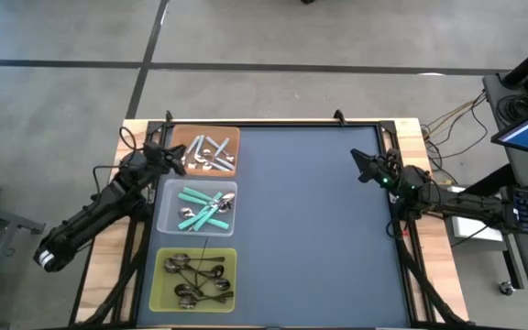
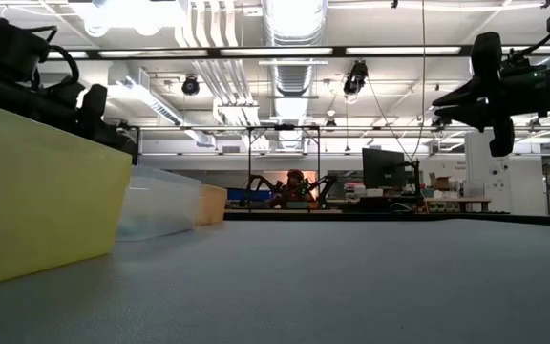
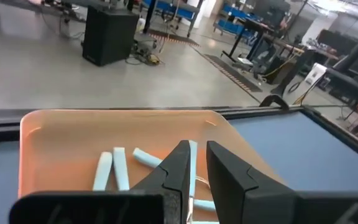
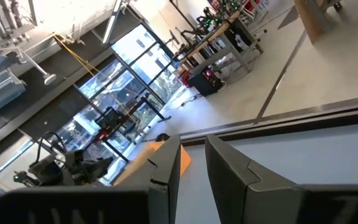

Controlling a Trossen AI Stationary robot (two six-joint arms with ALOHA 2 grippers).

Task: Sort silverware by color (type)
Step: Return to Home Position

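Observation:
Three trays stand in a row along the table's left side. The orange tray (image 1: 233, 137), farthest, holds spoons with pale blue handles. The clear tray (image 1: 164, 207) in the middle holds teal-handled spoons (image 1: 204, 209). The yellow-green tray (image 1: 161, 275), nearest, holds dark spoons (image 1: 195, 275). My left gripper (image 1: 180, 161) hovers at the orange tray's left edge, pointing almost level over it. In the left wrist view its fingers (image 3: 197, 147) stand a little apart with nothing between them, above the pale-blue-handled spoons (image 3: 114, 168). My right gripper (image 1: 362, 167) waits by the table's right edge, fingers (image 4: 192, 144) slightly apart and empty.
The dark mat (image 1: 319, 229) between the trays and the right arm is bare. A black frame rail (image 1: 273, 123) runs along the far edge. In the low view the yellow-green tray's wall (image 2: 36, 191) fills the left foreground.

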